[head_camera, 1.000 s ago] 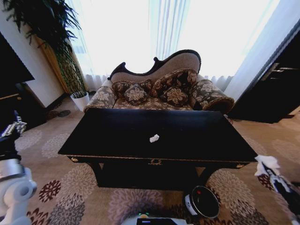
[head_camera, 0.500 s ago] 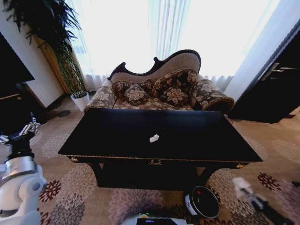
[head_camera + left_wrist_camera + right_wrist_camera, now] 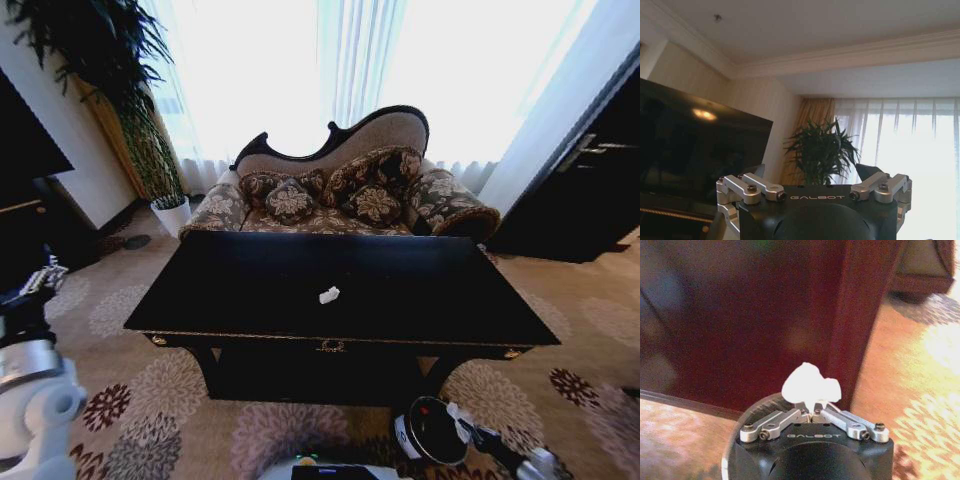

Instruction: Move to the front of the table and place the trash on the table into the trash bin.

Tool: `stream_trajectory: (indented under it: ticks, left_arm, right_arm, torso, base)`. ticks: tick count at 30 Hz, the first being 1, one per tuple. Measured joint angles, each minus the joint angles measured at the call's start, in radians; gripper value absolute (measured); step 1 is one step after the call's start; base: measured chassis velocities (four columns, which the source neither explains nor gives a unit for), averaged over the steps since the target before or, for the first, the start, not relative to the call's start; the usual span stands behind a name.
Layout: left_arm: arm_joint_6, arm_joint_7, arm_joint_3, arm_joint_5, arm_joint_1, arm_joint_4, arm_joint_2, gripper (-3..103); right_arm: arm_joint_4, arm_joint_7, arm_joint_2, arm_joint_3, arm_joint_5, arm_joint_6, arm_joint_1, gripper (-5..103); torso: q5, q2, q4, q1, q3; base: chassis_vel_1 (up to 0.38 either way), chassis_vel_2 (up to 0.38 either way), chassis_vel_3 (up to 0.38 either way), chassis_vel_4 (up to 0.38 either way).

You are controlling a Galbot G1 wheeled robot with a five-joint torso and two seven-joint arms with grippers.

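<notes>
The glossy black table (image 3: 250, 290) stands straight ahead with one small white paper bit (image 3: 329, 295) lying near its middle. The round black trash bin (image 3: 425, 438) sits on the carpet below the table's front right part. My right gripper (image 3: 463, 416) hangs at the bin's right rim, shut on a second lumpy white paper bit (image 3: 811, 385). That bit shows white at the fingertips over the bin's edge. My left gripper (image 3: 42, 272) is raised far to the left, beyond the table's left end, open and holding nothing.
A patterned sofa (image 3: 340, 195) stands behind the table. A potted plant (image 3: 150, 150) is at the back left and a dark cabinet (image 3: 590, 190) at the right. Flowered carpet lies on both sides of the table.
My right gripper has swung down and to the left with the white paper bit, from beside the table's right front corner to the bin's rim. The left arm only shifted slightly.
</notes>
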Motion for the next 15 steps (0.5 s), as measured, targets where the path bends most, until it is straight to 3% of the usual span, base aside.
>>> stream_trajectory:
  ticks: [4,15]
  left_arm:
    - [0.003,0.0,-0.018,-0.002,0.012,-0.016,0.002,100]
    - [0.007,0.0,-0.031,0.001,0.031,-0.047,-0.012,100]
  right_arm:
    - [-0.043,0.016,0.018,-0.024,-0.021,-0.036,0.036,0]
    - [-0.106,0.019,0.052,-0.029,-0.059,-0.042,0.062,0]
  torso:
    - [0.0002,0.0,0.0,0.0,0.0]
    - [-0.0001,0.0,-0.0002,0.0,0.0]
  base:
    - [0.0,0.0,0.0,0.0]
    - [0.0,0.0,0.0,0.0]
